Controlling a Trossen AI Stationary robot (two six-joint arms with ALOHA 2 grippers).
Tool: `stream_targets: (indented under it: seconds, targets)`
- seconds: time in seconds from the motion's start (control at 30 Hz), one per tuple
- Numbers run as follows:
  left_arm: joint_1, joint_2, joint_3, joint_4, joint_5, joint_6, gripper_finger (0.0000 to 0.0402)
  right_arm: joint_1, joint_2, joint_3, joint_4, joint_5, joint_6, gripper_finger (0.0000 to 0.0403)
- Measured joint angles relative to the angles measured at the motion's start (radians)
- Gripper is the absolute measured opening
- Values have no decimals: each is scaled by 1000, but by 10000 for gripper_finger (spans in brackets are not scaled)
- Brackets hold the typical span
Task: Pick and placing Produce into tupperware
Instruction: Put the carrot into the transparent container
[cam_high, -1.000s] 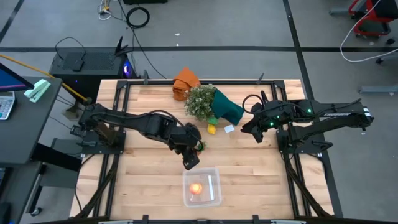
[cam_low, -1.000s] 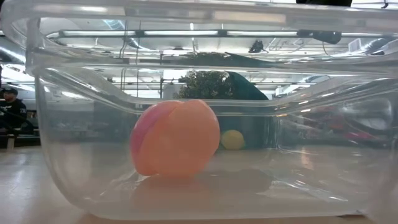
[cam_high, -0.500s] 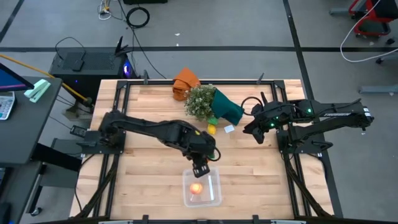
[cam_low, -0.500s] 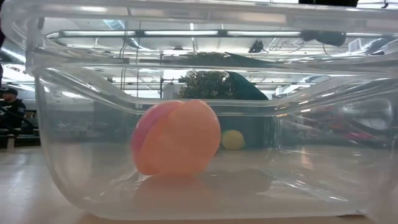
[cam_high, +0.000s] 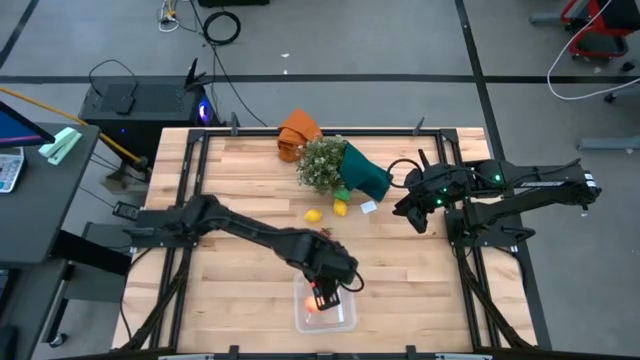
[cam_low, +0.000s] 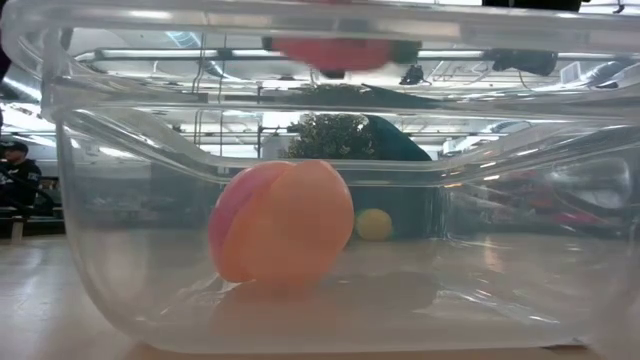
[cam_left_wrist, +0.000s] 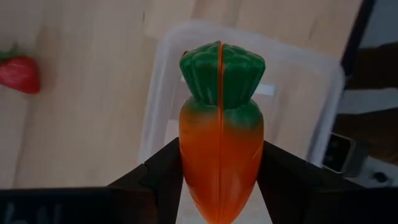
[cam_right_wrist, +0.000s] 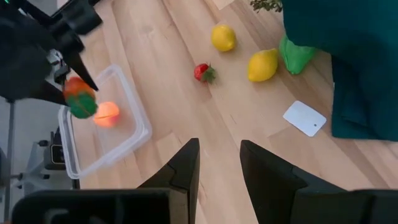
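Carrot (cam_left_wrist: 221, 130), one of them, orange with a green top, is pinched between the two dark fingers (cam_left_wrist: 163, 174) of the left gripper (cam_high: 322, 293), which press on its two sides. The left gripper hangs over the one clear tupperware (cam_high: 340, 316), which sits near the front edge of the wooden table (cam_high: 240, 170). One pink-orange peach (cam_low: 282, 222) rests on the floor of the tupperware. Out on the table, behind the tupperware, lies one small red strawberry (cam_right_wrist: 203, 73). Farther back lie two yellow lemons (cam_right_wrist: 223, 37), near each other but not touching. The second lemon (cam_right_wrist: 262, 65) lies just beside a small green thing (cam_right_wrist: 295, 55) that peeks out from the teal wrap. One bushy plant in teal wrap (cam_high: 345, 168) lies on its side at the back of the table, and one orange cloth (cam_high: 297, 130) sits behind it. One small white card (cam_right_wrist: 305, 117) lies flat beside the teal wrap. The right gripper (cam_right_wrist: 219, 163) waits on the right side of the table, well apart from the tupperware, with its two fingers a little apart and holding nothing.
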Motion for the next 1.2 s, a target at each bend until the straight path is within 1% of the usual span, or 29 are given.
stream_targets:
  seconds: [0.17,0.4,0.47,0.6,0.93,1.07,1.2]
  targets:
    - [-17,58,0,4,2,7,187,0,0,0,-1,-4,-1,85]
    - [-27,106,0,4,-6,34,188,0,0,0,0,-5,2,85]
    - [-29,107,0,5,-11,52,189,0,0,0,-1,-6,3,85]
    - [-35,107,0,11,-55,77,188,0,0,0,0,-9,3,85]
    - [-50,107,0,43,-55,79,193,0,0,0,0,-18,2,85]
    - [-52,107,-1,51,-56,85,187,0,0,0,0,-19,2,85]
    - [-50,106,-32,94,-58,88,187,0,0,0,0,-20,2,85]
